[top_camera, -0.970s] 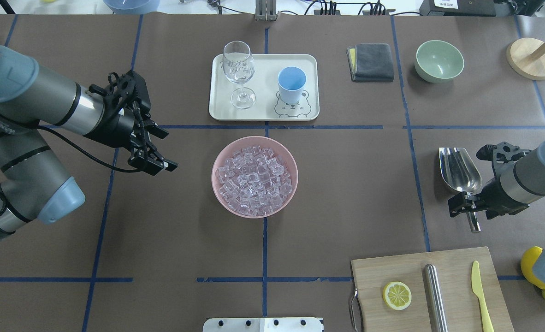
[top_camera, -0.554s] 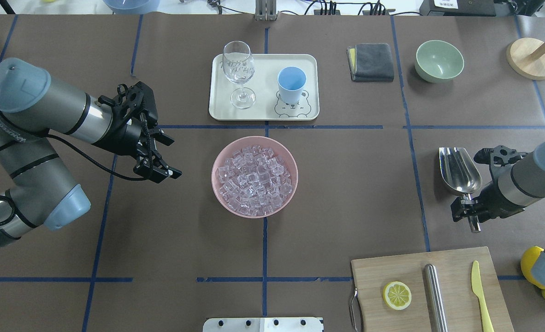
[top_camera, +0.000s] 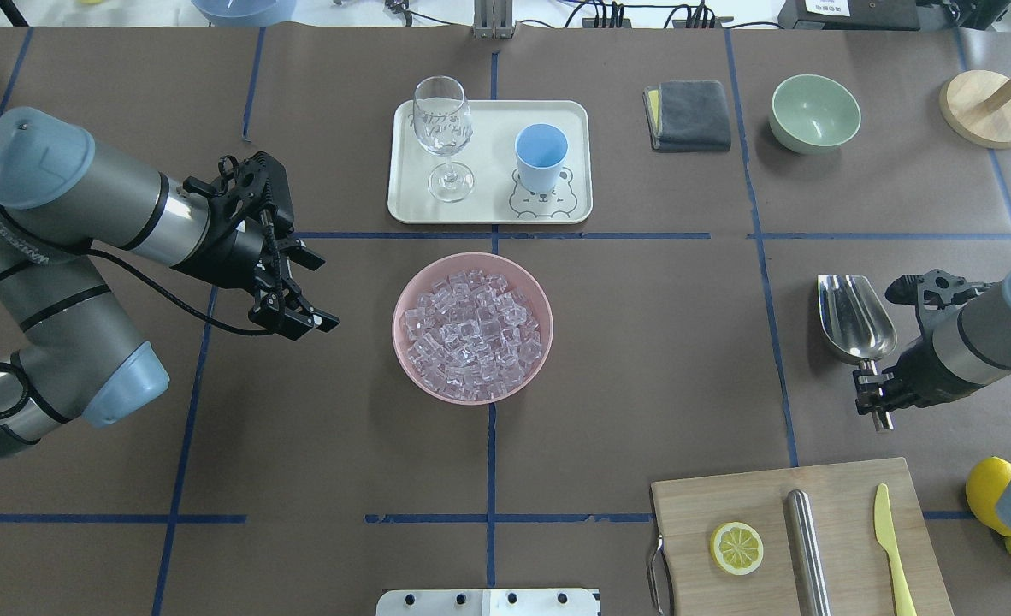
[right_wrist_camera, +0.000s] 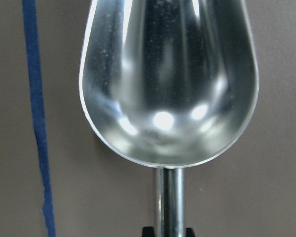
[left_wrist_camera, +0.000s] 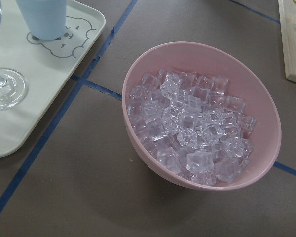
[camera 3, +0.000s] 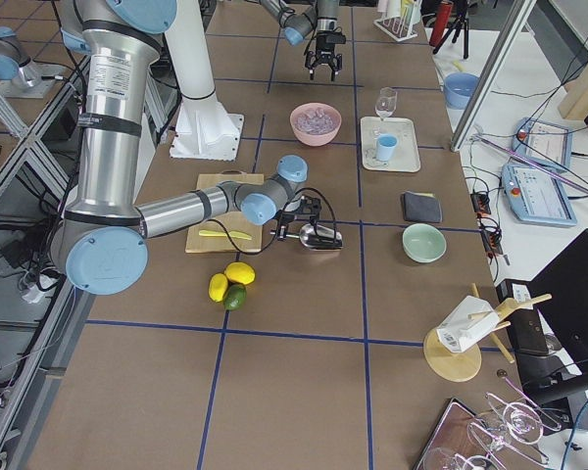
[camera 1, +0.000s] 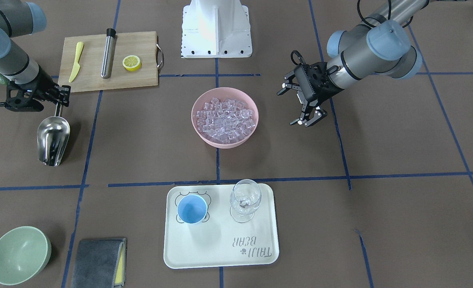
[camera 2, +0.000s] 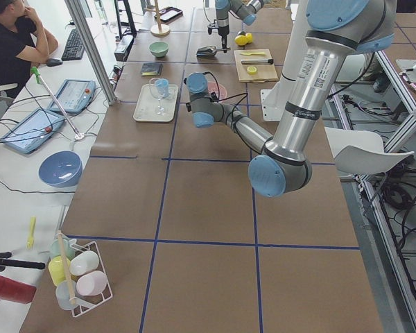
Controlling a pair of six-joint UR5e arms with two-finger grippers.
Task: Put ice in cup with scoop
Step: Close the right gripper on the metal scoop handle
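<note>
The ice [top_camera: 471, 329] is a heap of clear cubes in a pink bowl [top_camera: 403, 295] at the table's middle; it also shows in the left wrist view [left_wrist_camera: 192, 128]. The light blue cup [top_camera: 541, 154] stands upright on a white tray [top_camera: 488, 210], also in the front view [camera 1: 191, 209]. The steel scoop [top_camera: 854, 316] lies on the table at the right, trough away from the robot. My right gripper [top_camera: 875, 398] is shut on its thin handle; the right wrist view shows the trough [right_wrist_camera: 167, 79] empty. My left gripper [top_camera: 310, 291] is open and empty, left of the bowl.
A stemmed glass [top_camera: 443, 128] stands on the tray beside the cup. A grey cloth [top_camera: 689, 115] and a green bowl [top_camera: 815, 111] lie at the far right. A cutting board [top_camera: 848, 500] with lemon slice, steel cylinder and yellow knife lies near the right arm.
The right gripper's fingers have closed in on the scoop handle. The left arm first moved a little toward the bowl, then stayed still.
</note>
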